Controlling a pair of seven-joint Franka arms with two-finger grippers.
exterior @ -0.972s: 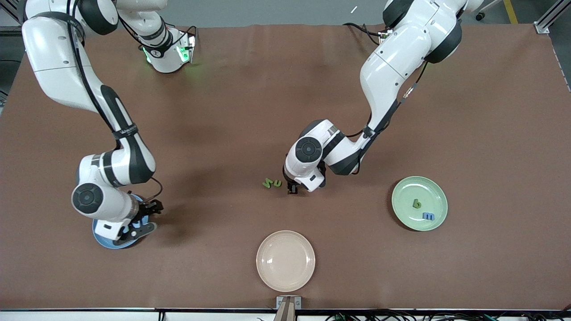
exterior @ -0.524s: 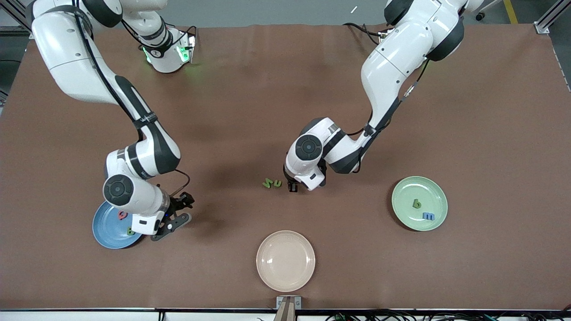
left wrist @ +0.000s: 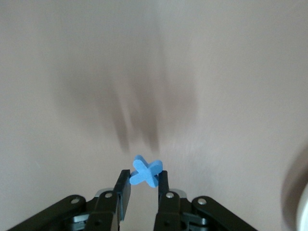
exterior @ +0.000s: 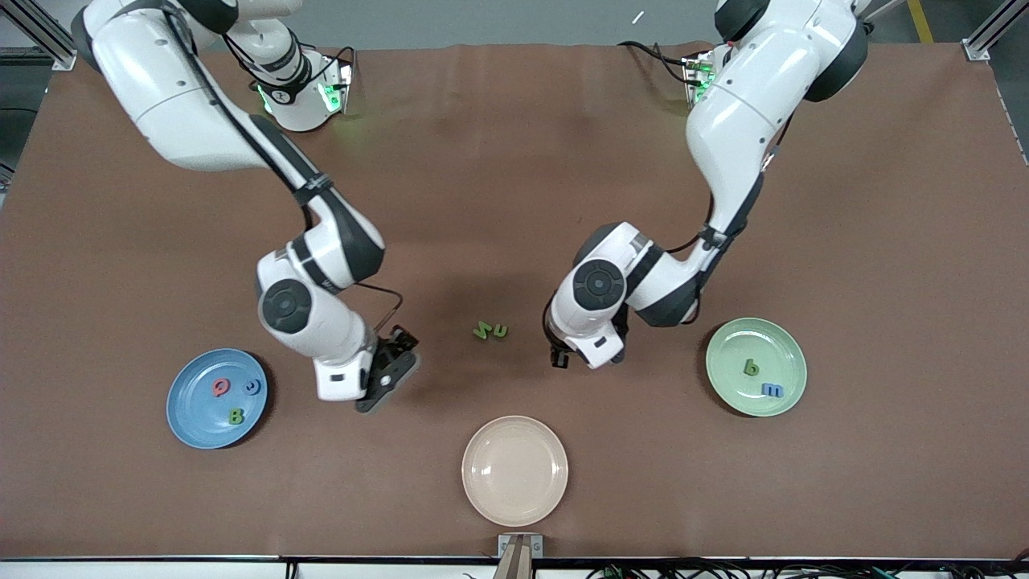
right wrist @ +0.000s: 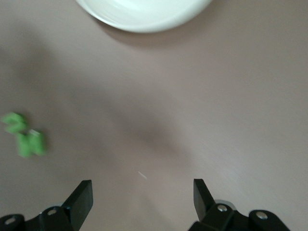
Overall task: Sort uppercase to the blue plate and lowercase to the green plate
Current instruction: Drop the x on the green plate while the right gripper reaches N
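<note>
My left gripper [left wrist: 143, 175] is shut on a small blue x [left wrist: 146, 172], a lowercase letter; it hangs [exterior: 556, 359] over the table between a pair of green letters and the green plate [exterior: 772, 346]. That plate holds a green b [exterior: 751, 368] and a blue m [exterior: 772, 390]. The blue plate [exterior: 185, 418] holds a pink-red Q [exterior: 221, 388], a blue ring letter [exterior: 253, 387] and a green B [exterior: 235, 416]. On the mat lie a green N/Z shape [exterior: 482, 330] and a green n/u [exterior: 501, 330]. My right gripper [exterior: 386, 378] stands open and holds nothing over bare mat.
A beige plate [exterior: 514, 470] with nothing on it lies near the front edge at mid-table. In the right wrist view its rim [right wrist: 142, 12] and the two green letters [right wrist: 24, 134] show. A brown mat covers the table.
The right arm swung away from the blue plate toward mid-table, uncovering the three letters on it. The left gripper closed on the blue x and shifted with it toward the green plate.
</note>
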